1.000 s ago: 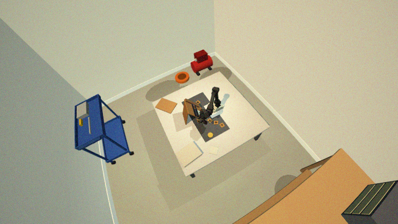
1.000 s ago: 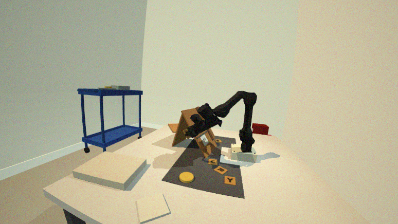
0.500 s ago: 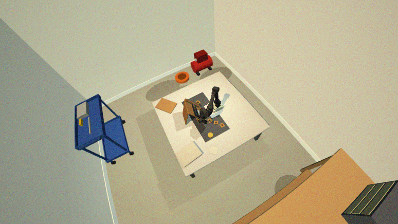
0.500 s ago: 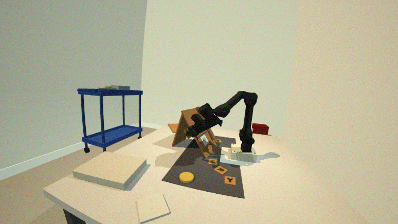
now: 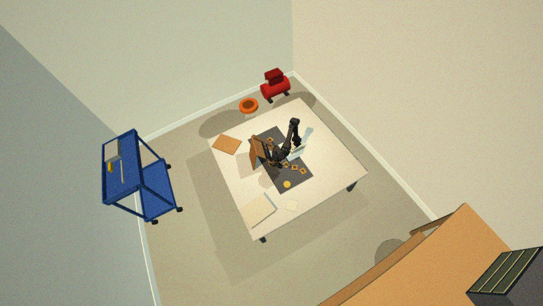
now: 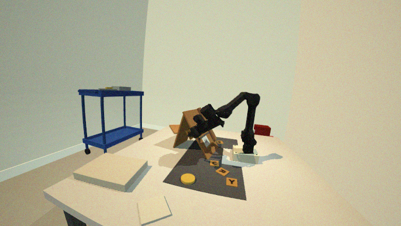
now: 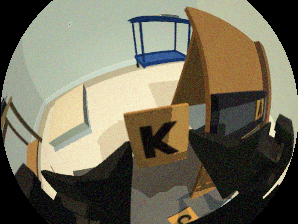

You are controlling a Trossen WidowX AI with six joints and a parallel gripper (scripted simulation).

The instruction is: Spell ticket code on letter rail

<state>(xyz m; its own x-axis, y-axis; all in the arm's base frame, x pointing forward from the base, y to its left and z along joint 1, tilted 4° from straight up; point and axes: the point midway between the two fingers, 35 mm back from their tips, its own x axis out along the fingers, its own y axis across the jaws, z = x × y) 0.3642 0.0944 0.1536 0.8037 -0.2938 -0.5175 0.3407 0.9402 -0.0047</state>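
Observation:
My gripper (image 5: 274,163) (image 6: 190,133) (image 7: 160,140) is shut on the K tile (image 7: 150,120), which stands letter-out between the fingertips, above the dark mat and beside the leaning wooden board (image 5: 252,156) (image 6: 192,116) (image 7: 230,62). The dark rail (image 7: 235,119) is right of the tile in the wrist view; an orange tile (image 7: 259,109) sits towards its far end, letter unclear. A white ticket (image 6: 205,140) low on the board is not fully readable. Tiles C (image 5: 286,164) (image 6: 214,163) (image 7: 182,217), R (image 5: 295,167) (image 6: 222,171) and Y (image 5: 302,170) (image 6: 231,181) lie on the mat. Another tile (image 5: 270,139) (image 6: 219,142) lies behind.
A yellow disc (image 5: 286,184) (image 6: 187,179) lies on the dark mat (image 5: 299,181) (image 6: 207,190). A thick beige slab (image 5: 256,210) (image 6: 110,171) (image 7: 71,114) and a thin pale pad (image 5: 291,205) (image 6: 154,210) lie near the counter's edge. An orange-brown panel (image 5: 226,144) lies beyond the board.

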